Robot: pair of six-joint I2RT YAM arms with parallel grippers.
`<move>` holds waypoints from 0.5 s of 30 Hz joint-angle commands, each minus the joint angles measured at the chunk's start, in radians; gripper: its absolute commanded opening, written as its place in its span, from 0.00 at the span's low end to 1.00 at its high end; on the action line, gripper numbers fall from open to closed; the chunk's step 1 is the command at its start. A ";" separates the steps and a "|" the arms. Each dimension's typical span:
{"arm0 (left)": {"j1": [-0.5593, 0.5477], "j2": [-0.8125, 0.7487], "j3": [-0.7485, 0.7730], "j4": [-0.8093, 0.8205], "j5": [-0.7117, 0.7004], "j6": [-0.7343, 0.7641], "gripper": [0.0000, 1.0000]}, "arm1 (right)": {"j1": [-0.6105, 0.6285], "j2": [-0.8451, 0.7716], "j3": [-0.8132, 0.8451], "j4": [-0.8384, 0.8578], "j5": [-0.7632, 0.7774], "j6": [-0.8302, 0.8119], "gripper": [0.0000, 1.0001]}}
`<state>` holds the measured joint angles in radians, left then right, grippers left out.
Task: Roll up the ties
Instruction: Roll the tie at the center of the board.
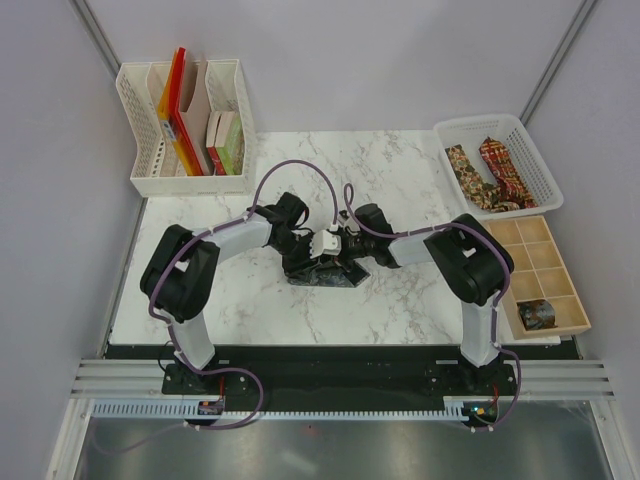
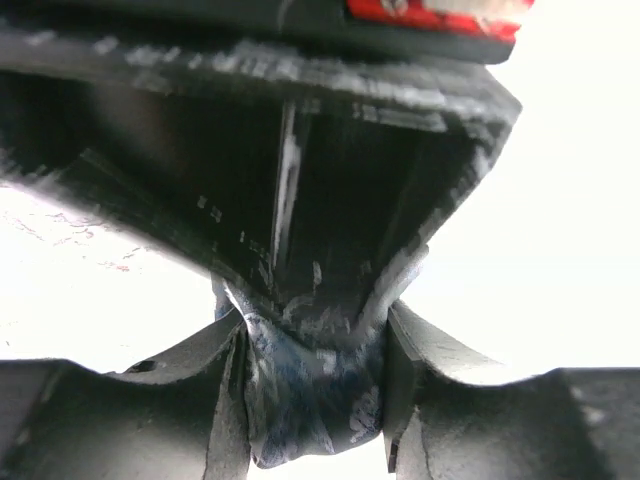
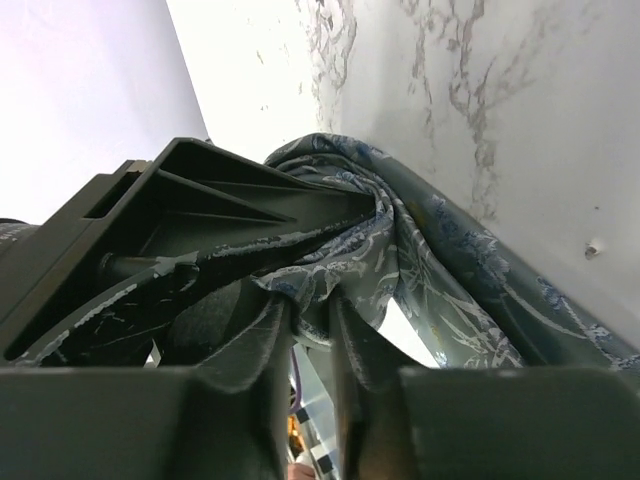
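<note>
Saw a white marble-patterned table (image 1: 400,295) filling the middle. Found at 11 o'clock a white plastic file rack (image 1: 150,180) with coloured books (image 1: 180,110) standing in it. Found at 4 o'clock a wooden tray of square compartments (image 1: 540,265) and at 2 o'clock a white mesh basket (image 1: 535,165).

Noticed at the centre the left gripper (image 1: 318,250) and the right gripper (image 1: 350,246), close together over the dark grey-green patterned tie (image 1: 325,272), which lay bunched on the marble. Observed both pairs of jaws pinching folds of this tie.

Found in the basket the brown-gold tie (image 1: 465,170) and, at its 3 o'clock, the red tie (image 1: 500,165). Spotted a small dark rolled tie (image 1: 535,314) in one near compartment of the tray.
</note>
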<state>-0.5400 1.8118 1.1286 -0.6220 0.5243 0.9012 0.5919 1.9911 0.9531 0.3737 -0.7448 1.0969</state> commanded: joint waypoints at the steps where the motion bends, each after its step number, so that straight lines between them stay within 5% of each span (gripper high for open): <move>1: -0.005 0.057 -0.033 -0.062 -0.035 0.022 0.50 | -0.001 0.025 -0.002 -0.110 0.070 -0.094 0.15; 4: -0.005 0.041 -0.036 -0.064 -0.032 0.019 0.52 | -0.010 0.021 -0.001 -0.166 0.087 -0.130 0.00; 15: -0.005 -0.078 -0.021 -0.064 0.026 -0.024 0.71 | -0.049 0.041 0.013 -0.314 0.151 -0.255 0.00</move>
<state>-0.5457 1.7866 1.1210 -0.6460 0.5331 0.8986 0.5606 1.9907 0.9703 0.2348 -0.7372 0.9508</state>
